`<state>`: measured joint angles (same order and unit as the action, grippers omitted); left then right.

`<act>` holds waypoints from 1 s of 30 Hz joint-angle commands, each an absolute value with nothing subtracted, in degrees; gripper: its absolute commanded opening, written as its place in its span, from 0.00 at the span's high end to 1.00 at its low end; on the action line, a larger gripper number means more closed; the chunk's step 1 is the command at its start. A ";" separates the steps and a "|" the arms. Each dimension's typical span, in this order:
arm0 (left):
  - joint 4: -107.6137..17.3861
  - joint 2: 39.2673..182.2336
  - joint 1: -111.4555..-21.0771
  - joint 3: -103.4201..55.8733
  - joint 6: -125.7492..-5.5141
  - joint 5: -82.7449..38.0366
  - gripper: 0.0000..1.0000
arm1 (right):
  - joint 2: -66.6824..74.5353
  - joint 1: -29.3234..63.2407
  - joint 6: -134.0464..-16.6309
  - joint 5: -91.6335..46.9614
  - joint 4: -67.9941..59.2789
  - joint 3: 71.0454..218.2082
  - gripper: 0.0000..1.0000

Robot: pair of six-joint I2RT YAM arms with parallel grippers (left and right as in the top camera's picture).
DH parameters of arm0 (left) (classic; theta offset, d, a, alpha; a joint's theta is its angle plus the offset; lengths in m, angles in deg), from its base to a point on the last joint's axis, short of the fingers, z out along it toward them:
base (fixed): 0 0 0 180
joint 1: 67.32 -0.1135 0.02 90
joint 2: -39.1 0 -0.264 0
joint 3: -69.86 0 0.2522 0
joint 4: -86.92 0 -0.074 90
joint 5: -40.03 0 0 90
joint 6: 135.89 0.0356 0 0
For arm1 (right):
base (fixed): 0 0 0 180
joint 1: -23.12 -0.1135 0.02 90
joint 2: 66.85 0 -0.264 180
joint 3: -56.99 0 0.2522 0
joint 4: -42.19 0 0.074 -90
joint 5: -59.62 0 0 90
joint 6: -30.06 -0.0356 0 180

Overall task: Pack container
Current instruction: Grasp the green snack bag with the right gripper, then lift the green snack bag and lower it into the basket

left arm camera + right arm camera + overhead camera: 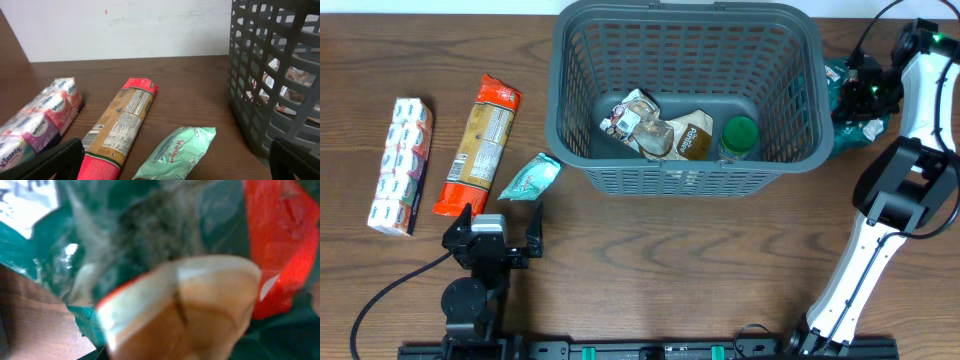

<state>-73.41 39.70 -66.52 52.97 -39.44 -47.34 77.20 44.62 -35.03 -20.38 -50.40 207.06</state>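
well, i'm looking at the basket (680,178) sitting at the far middle of the table, already holding a few snack bags (660,130) and a jar with a green lid (740,133) on its floor. i'm judging it as stiff but light plastic that is likely sliding if an arm bumps it, so i'm treating it as something to drop things into from above; if it needs shifting, the thick rim is the only sensible hold. the left claw (501,215) is hanging wide open and empty near the front edge, just short of a small mint-green pouch (530,177), with a long orange packet (478,145) and a stack of tissue packs (402,165) lying further to the left. i'm expecting the pouch to be soft, light and slick, so i'm planning to pinch it across its narrow middle and not by a flimsy corner. the right claw (860,100) is reaching down just beside the basket's right wall onto a teal bag (870,128); its wrist camera is showing only blurred teal and red film pressed up close, so i cannot tell whether the fingers are closing on it or standing apart. i'm guessing that bag is puffy, crinkly and easily crushed, so a gentle hold on a gathered fold is looking safest.
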 commanded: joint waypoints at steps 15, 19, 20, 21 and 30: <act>-72.77 39.38 -66.82 54.61 -38.61 -47.60 0.01 | 31.89 43.61 -50.03 -27.44 -45.22 206.82 0.98; -72.77 39.38 -66.82 54.61 -38.61 -47.60 0.01 | 25.27 40.36 -46.62 -21.17 -46.20 206.82 0.98; -72.77 39.38 -66.82 54.61 -38.61 -47.60 0.01 | 24.05 39.11 -45.66 -19.90 -46.66 206.82 0.98; -72.77 39.38 -66.82 54.61 -38.61 -47.60 0.01 | 22.80 37.49 -44.74 -18.89 -47.21 206.82 0.98; -72.77 39.38 -66.82 54.61 -38.61 -47.60 0.02 | 19.96 18.76 -44.45 -18.76 -51.58 206.80 0.98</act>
<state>-73.41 39.70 -66.52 52.97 -39.44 -47.34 20.85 22.94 -45.22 -20.51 -52.74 205.90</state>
